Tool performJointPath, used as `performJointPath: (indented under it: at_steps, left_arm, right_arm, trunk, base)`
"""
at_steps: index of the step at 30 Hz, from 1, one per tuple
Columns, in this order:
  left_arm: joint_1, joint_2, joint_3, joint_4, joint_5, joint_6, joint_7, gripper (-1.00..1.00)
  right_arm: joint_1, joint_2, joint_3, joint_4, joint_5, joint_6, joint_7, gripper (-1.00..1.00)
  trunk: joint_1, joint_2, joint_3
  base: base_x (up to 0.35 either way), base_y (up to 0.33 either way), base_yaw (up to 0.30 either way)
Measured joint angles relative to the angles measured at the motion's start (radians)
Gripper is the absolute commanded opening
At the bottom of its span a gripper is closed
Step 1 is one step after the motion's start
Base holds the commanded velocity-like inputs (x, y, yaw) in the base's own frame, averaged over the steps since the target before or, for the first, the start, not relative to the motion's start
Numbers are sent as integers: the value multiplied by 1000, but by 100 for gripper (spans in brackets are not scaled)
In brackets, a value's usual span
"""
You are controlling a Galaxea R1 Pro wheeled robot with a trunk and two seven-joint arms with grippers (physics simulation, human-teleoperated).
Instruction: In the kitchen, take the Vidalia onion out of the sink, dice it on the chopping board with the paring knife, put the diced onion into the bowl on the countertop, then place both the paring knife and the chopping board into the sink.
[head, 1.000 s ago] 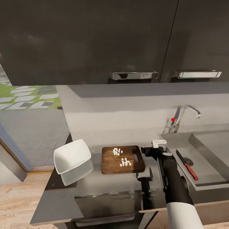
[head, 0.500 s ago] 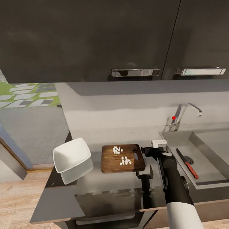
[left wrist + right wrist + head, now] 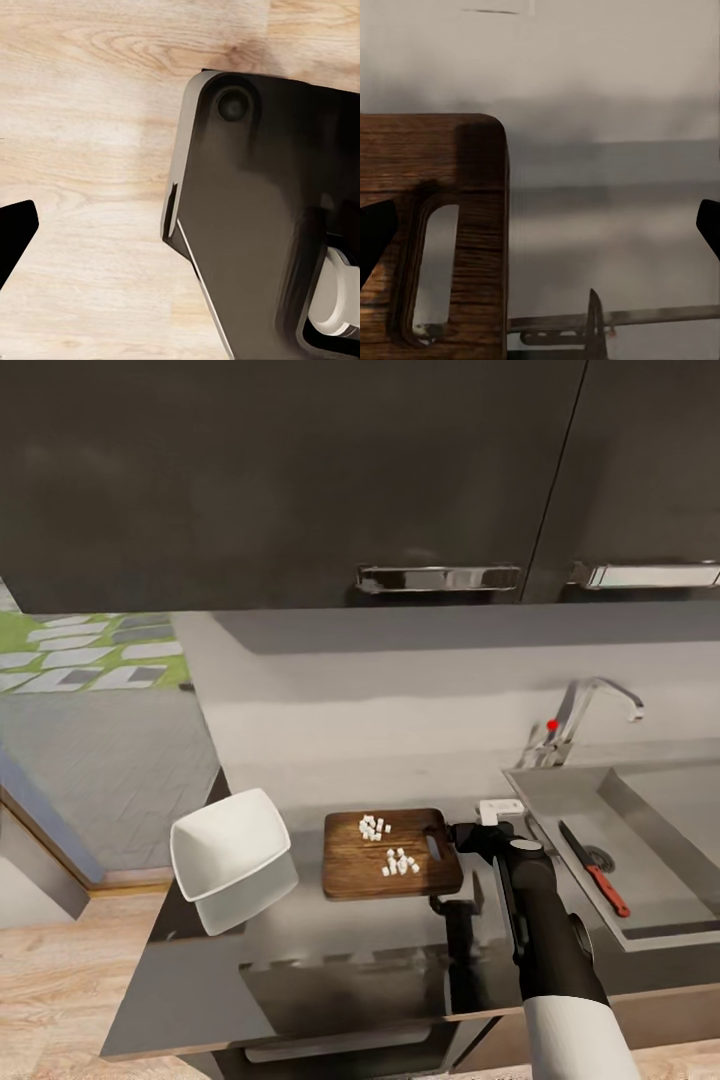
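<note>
Grey worktop (image 3: 340, 945): right gripper (image 3: 487, 830) jaws wide beside board (image 3: 392, 853) w/ diced onion (image 3: 399, 863); careless nudge could scatter bits

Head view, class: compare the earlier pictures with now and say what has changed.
Only the camera shifted, sliding the whole scene slightly. The right gripper stays beside the chopping board, the diced onion on it, the paring knife in the sink, the bowl on the countertop.

Chopping board (image 3: 392, 855) at centre of the tabletop (image 3: 330, 940), bearing diced onion (image 3: 388, 847); bowl (image 3: 230, 847) to its left; right hand (image 3: 478, 832) just beside its right end; sink (image 3: 640, 840) farther right, paring knife (image 3: 594, 869) lying in it.
</note>
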Motion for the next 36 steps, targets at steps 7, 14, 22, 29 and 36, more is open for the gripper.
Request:
performJointPath:
  at_steps: [7, 14, 22, 29, 36]
  left_arm:
    - [0, 0, 0, 2, 0, 0, 0, 100]
    - [0, -1, 0, 2, 0, 0, 0, 100]
    - [0, -1, 0, 2, 0, 0, 0, 100]
    - [0, -1, 0, 2, 0, 0, 0, 100]
    - [0, -1, 0, 2, 0, 0, 0, 100]
  right_arm:
    - [0, 0, 0, 0, 0, 0, 0, 100]
    - [0, 0, -3, 0, 1, 0, 5, 100]
    - [0, 0, -6, 0, 3, 0, 1, 100]
    - [0, 0, -6, -1, 4, 0, 0, 100]
    - [0, 0, -6, -2, 4, 0, -1, 100]
  trunk:
    - [0, 0, -10]
    - [0, 0, -12]
    - [0, 0, -14]
    - [0, 0, -24]
    - [0, 0, -35]
  base:
    - [0, 19, 0]
    - [0, 0, 0]
    - [0, 0, 0]
    - [0, 0, 0]
    - [0, 0, 0]
